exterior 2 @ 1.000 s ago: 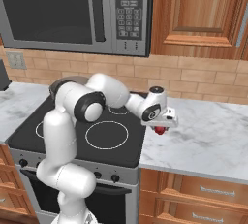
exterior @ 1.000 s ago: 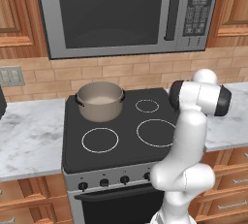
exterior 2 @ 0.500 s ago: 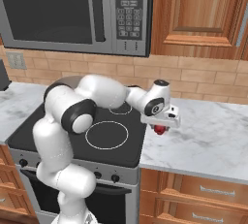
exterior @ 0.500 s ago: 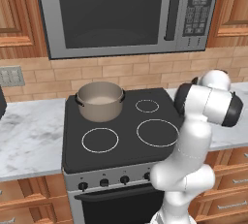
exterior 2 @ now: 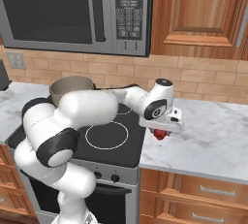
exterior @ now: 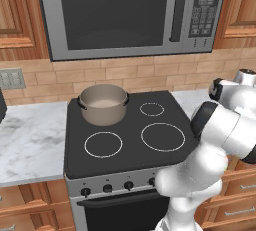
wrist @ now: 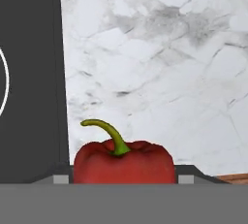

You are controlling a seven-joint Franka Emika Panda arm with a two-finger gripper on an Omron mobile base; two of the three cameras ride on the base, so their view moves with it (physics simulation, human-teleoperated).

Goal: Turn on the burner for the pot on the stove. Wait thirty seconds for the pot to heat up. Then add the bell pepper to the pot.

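Observation:
The red bell pepper [wrist: 123, 162] with its green stem sits between my gripper's [wrist: 123, 177] two fingertips, and the jaws are shut on its sides. In the right base view my gripper [exterior 2: 160, 129] holds the bell pepper [exterior 2: 160, 134] well above the marble counter, just right of the stove's [exterior 2: 131, 151] edge. The beige-grey pot [exterior: 103, 104] stands on the back left ring of the stove [exterior: 130, 147], its pale inside empty. From the right, the pot [exterior 2: 68, 86] peeks out behind my arm.
A row of black knobs [exterior: 107, 188] runs along the stove's steel front. The steel microwave [exterior: 130, 15] hangs above the cooktop. Marble counter [exterior 2: 213, 140] stretches to the right, with wooden cabinets [exterior 2: 198, 9] above it.
My arm's elbow has swung to the right and lower. The hand has stayed over the counter by the stove's edge with the bell pepper in its grip, rising and coming toward the front.

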